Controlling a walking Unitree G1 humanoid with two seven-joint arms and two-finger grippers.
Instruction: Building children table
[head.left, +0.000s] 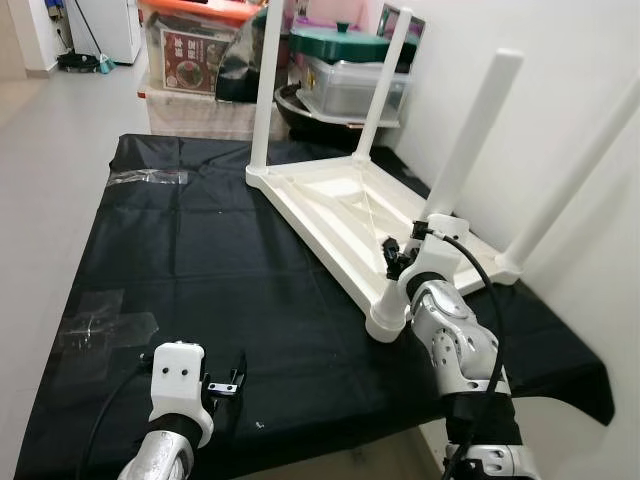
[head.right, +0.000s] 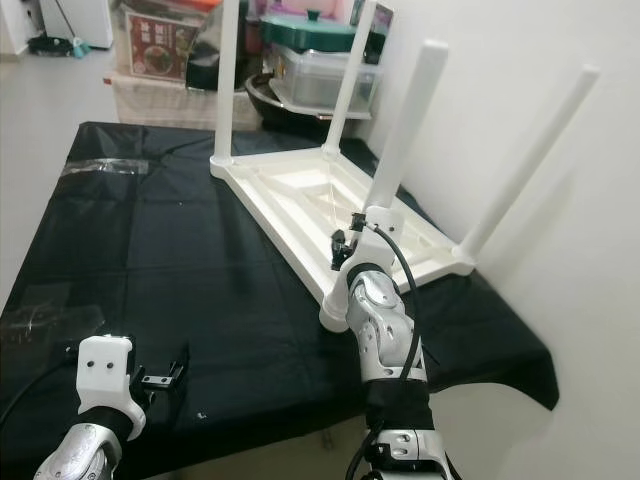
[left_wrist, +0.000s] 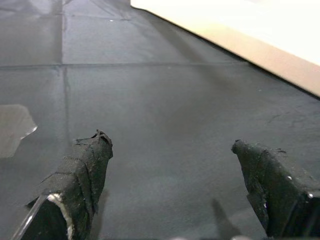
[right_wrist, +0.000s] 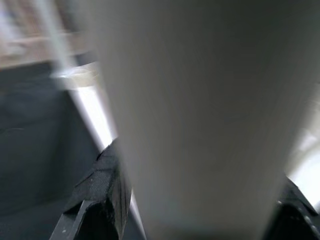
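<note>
Gripping the near white leg (head.left: 468, 140) between right fingers (right_wrist: 102, 200), left fingers (left_wrist: 85, 170) spread apart

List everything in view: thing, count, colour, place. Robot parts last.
Table top: one, white, upside down on the black cloth.
Legs: four, white, standing up from the table top's corners.
Black cloth: one, spread over a work table.
Clear tape: patches on the cloth's left side.
Storage boxes: several, stacked behind the cloth.
Left gripper: black fingers open, above bare cloth.
Right gripper: black fingers around the nearest leg's base.
</note>
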